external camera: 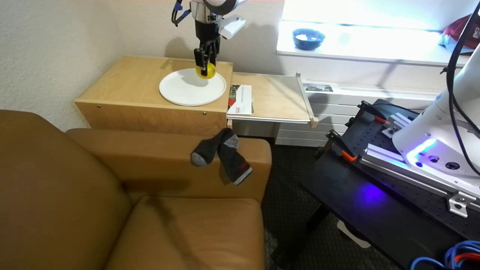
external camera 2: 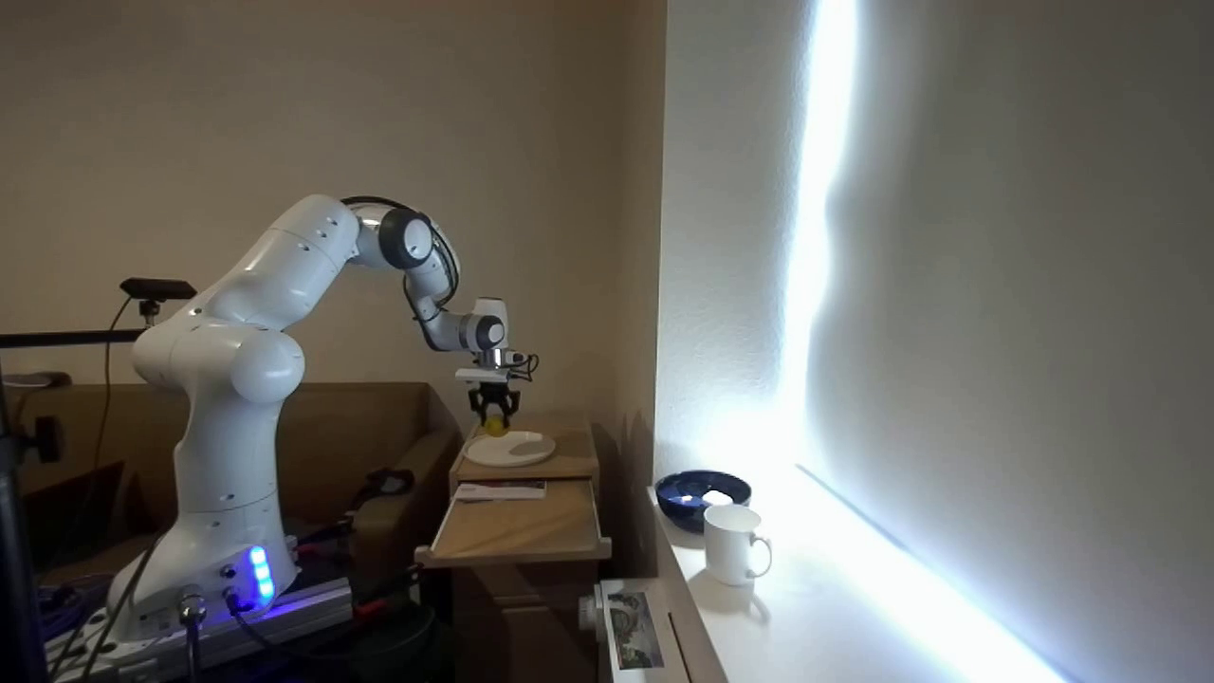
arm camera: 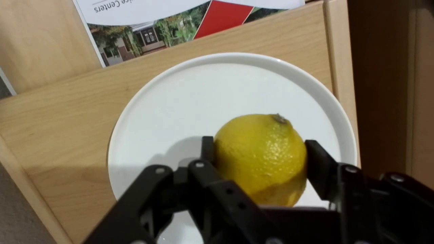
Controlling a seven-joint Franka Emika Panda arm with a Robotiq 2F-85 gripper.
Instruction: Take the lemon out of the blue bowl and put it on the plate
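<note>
A robot gripper [arm camera: 260, 152] grasps a lemon [arm camera: 262, 159] between its jaws, above a white plate [external camera: 180, 92] on a wooden cabinet [external camera: 127, 80]. A blue bowl [external camera: 308, 40] sits on the windowsill [external camera: 363, 47].

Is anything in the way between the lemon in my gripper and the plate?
Nothing visible: the gripper holds the lemon above the plate, and no view shows any object between lemon and plate.
</note>
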